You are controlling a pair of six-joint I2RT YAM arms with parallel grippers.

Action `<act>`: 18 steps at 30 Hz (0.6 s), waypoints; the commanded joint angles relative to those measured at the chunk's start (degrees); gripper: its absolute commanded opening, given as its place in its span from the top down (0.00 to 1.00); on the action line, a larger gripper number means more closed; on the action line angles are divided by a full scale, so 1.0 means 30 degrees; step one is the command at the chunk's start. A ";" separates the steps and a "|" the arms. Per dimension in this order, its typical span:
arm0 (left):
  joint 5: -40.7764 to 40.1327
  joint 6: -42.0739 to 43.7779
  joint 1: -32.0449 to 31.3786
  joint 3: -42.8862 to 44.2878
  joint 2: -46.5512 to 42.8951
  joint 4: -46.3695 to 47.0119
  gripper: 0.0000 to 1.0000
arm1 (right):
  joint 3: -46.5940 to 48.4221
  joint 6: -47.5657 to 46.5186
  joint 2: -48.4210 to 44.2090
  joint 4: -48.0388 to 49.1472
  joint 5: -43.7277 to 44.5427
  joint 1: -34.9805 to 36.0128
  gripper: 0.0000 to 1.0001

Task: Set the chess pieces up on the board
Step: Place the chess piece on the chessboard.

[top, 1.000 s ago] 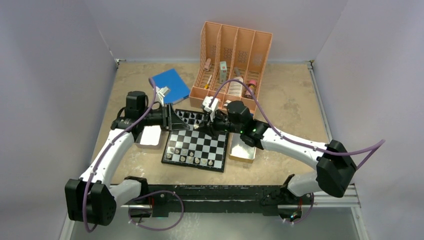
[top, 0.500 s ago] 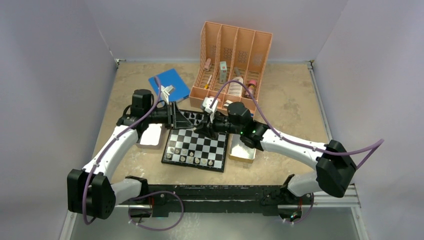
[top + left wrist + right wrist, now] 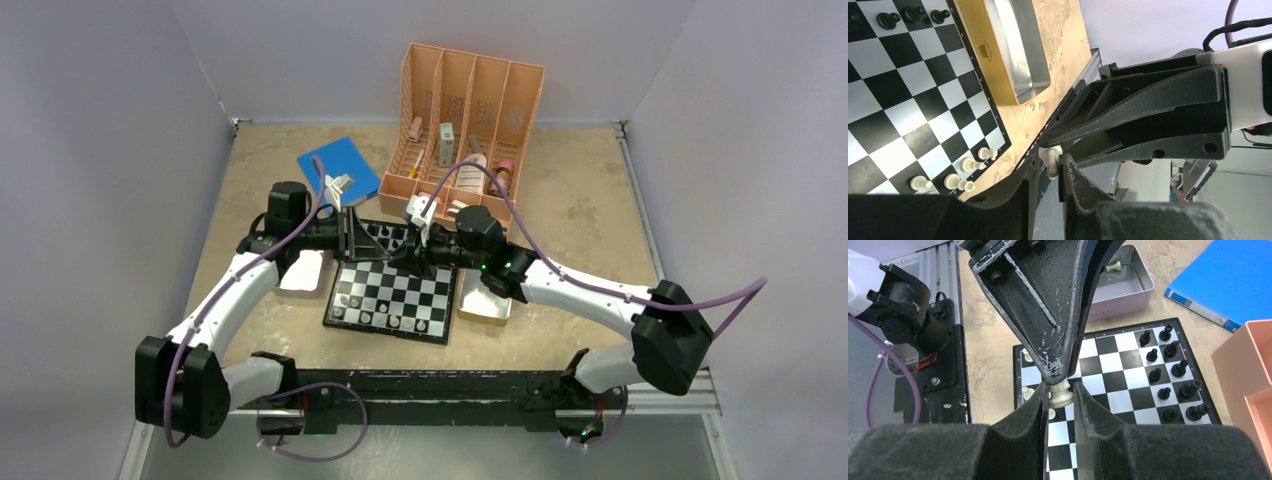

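Note:
Above the middle of the board (image 3: 392,297) my two grippers meet tip to tip. One pale chess piece (image 3: 1061,396) sits between them. My right gripper (image 3: 1059,399) is shut on its base. My left gripper (image 3: 1049,167) comes from the left and is still closing on the same pale chess piece (image 3: 1051,159), at its head. Black pieces (image 3: 1168,380) stand in two rows at the board's far edge. A few white pieces (image 3: 968,165) stand along the near edge. In the top view the left gripper (image 3: 392,247) and the right gripper (image 3: 408,254) hide the held piece.
A metal tray (image 3: 300,278) lies left of the board with a white piece (image 3: 1113,266) in it. A gold-sided tray (image 3: 1018,55) lies on the right. Behind the board are a blue book (image 3: 340,165) and a peach organizer (image 3: 470,110) with bottles.
My left arm has moved slightly right over the board's middle, and its jaws have narrowed onto the piece. The right gripper has stayed put, holding the piece.

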 commanded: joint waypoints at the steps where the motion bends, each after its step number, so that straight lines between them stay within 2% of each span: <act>1: 0.0442 -0.0162 -0.0120 -0.0081 -0.0654 0.0526 0.79 | -0.0108 0.0321 -0.0657 0.1438 -0.0009 0.0107 0.83; 3: 0.0464 -0.0094 -0.0121 -0.0042 -0.0629 0.0471 0.82 | -0.0089 0.0294 -0.0698 0.1468 -0.0045 0.0107 0.83; 6: 0.0462 0.0006 -0.0121 0.0043 -0.0673 0.0301 0.91 | -0.0050 0.0234 -0.0606 0.1376 0.0038 0.0107 0.83; 9: -0.0209 0.0436 -0.0121 0.0291 -0.1038 -0.0572 0.97 | -0.0093 0.0330 -0.0567 0.1223 0.0340 0.0107 0.76; 14: -0.3887 0.2124 -0.0176 0.0877 -0.2310 -0.3739 1.00 | -0.0977 0.0784 -0.1489 0.1590 0.1122 0.0107 0.49; 18: -0.7523 0.2780 -0.0365 0.0878 -0.3522 -0.6369 1.00 | -0.1851 0.1103 -0.2799 0.1617 0.1683 0.0104 0.21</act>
